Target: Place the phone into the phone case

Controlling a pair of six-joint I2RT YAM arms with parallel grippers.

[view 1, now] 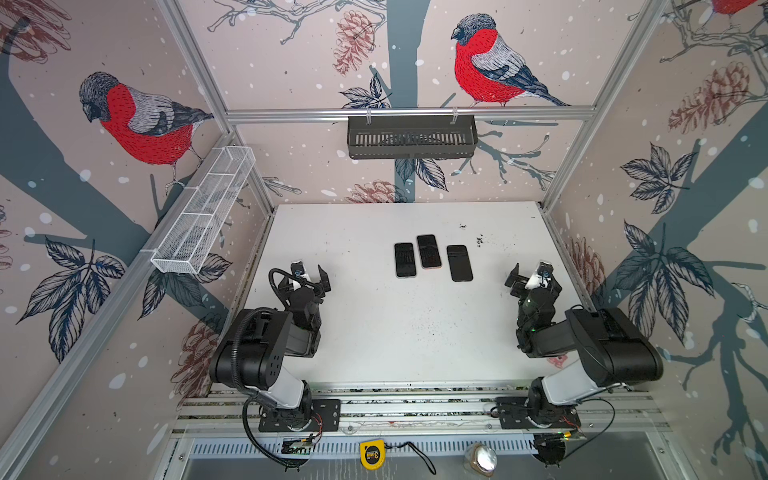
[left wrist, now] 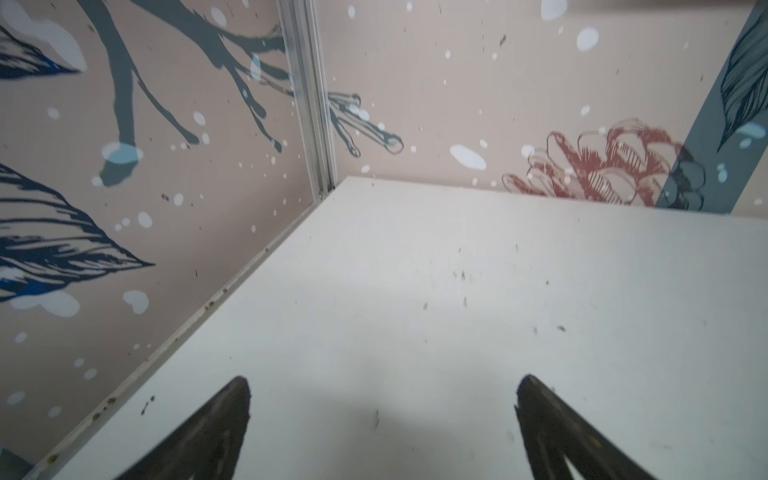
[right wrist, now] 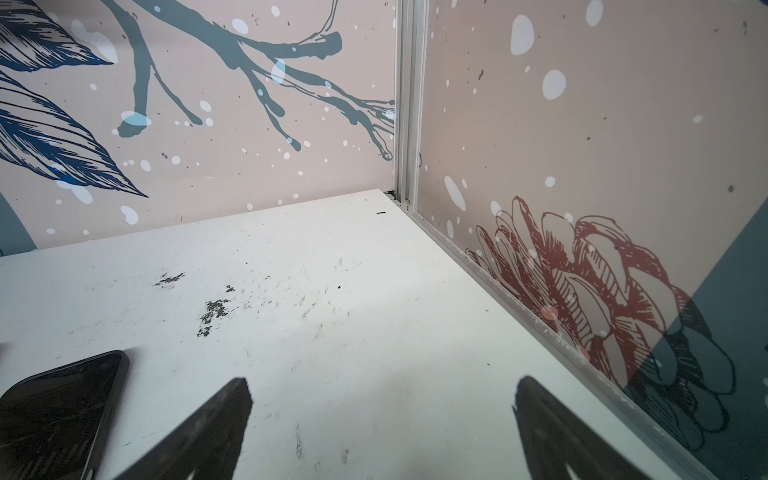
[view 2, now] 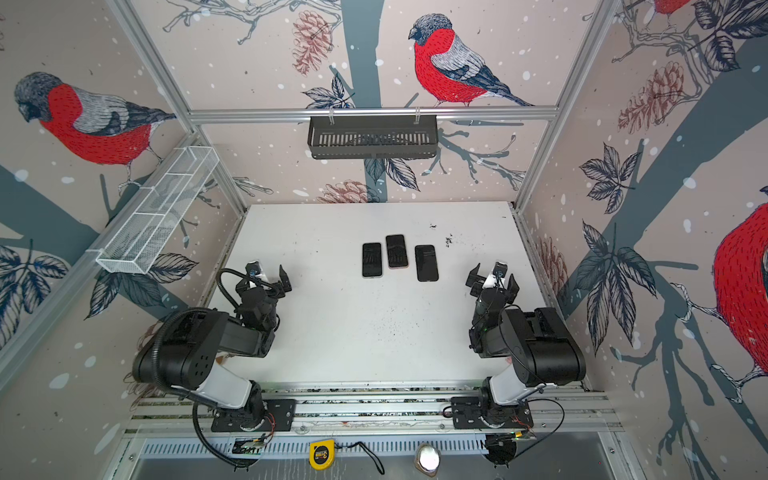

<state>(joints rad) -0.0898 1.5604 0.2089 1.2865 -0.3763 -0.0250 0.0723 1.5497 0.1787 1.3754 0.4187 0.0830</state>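
Observation:
Three dark, flat, phone-shaped slabs lie side by side on the white table [view 1: 374, 332] in both top views: a left one [view 1: 405, 259] [view 2: 372, 259], a middle one [view 1: 429, 251] [view 2: 397, 251] and a right one [view 1: 459, 262] [view 2: 427, 262]. I cannot tell which is the phone and which the phone case. My left gripper [view 1: 305, 282] [view 2: 266, 282] [left wrist: 382, 386] stands open over bare table, to the left of them. My right gripper [view 1: 534, 282] [view 2: 494, 282] [right wrist: 382, 386] stands open to their right. A corner of the right slab [right wrist: 54, 411] shows in the right wrist view.
A white wire basket [view 1: 203, 212] hangs on the left wall and a black slotted basket [view 1: 411, 137] on the back rail. A yellow tape measure [view 1: 372, 455] and a small jar [view 1: 482, 459] lie on the front ledge. Dark scuffs [view 1: 480, 240] mark the table.

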